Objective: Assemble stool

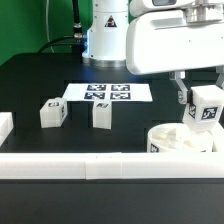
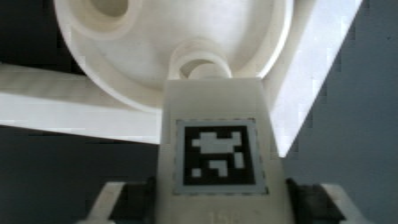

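1. Black table point(image 1: 30, 90): matte, flat, with open room at the middle; green backdrop behind, at the exterior view's left.
2. Left leg point(image 1: 52, 113): loose, resting on the table, tag showing.
3. Rail point(image 1: 90, 165): long white strip along the near edge.
4. Middle leg point(image 1: 101, 113): loose, near the left leg but apart from it, just in front of the marker board point(image 1: 105, 92).
5. Seat point(image 1: 180, 140): thick white disc just behind the rail, at the exterior view's right, sockets upward.
6. Held leg point(image 1: 206, 110): over the seat. The wrist view shows its peg end at a socket; whether it is seated cannot be told.
7. Gripper point(image 1: 203, 98): clamped on the held leg, one of the fingers point(image 2: 121, 203) against each flat side.
8. Handling, as judged: hard plastic, likely light, stiff, not fragile. The faces are smooth, so a leg may slip or twist. Best hold is across the flat sides, away from the peg end.
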Robot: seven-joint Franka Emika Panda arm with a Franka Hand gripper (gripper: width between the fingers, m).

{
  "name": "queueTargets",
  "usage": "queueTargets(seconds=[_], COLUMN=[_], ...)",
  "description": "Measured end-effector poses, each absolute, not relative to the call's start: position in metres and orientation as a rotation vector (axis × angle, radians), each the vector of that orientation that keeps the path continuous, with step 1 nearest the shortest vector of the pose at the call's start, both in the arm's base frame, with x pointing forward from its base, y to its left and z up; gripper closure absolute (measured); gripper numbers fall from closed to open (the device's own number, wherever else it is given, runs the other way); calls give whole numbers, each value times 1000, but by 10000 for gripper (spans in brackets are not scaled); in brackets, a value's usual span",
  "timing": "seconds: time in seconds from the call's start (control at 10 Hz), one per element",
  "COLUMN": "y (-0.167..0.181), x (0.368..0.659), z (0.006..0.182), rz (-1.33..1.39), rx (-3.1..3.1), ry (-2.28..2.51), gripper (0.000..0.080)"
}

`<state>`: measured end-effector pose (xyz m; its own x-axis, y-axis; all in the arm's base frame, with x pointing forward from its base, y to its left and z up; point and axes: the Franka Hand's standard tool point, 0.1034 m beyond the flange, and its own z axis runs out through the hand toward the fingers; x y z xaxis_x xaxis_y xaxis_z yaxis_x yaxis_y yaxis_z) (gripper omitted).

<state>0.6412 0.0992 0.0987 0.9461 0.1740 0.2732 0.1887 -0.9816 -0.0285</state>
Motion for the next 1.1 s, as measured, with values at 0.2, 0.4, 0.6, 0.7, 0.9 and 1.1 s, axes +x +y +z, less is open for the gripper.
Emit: queueTargets(seconds=[0.2, 0.4, 0.6, 0.7, 0.9, 1.1], y=[97, 97, 97, 97, 98, 99], x=[641, 642, 642, 641, 641, 641], z=[96, 94, 91, 88, 83, 83], rz=[-440, -439, -434, -433, -469, -512], rx=[-3044, -3044, -3045, -3045, -3040, -3034], ry=[-281, -281, -280, -281, -281, -282], gripper=[462, 462, 462, 462, 462, 462])
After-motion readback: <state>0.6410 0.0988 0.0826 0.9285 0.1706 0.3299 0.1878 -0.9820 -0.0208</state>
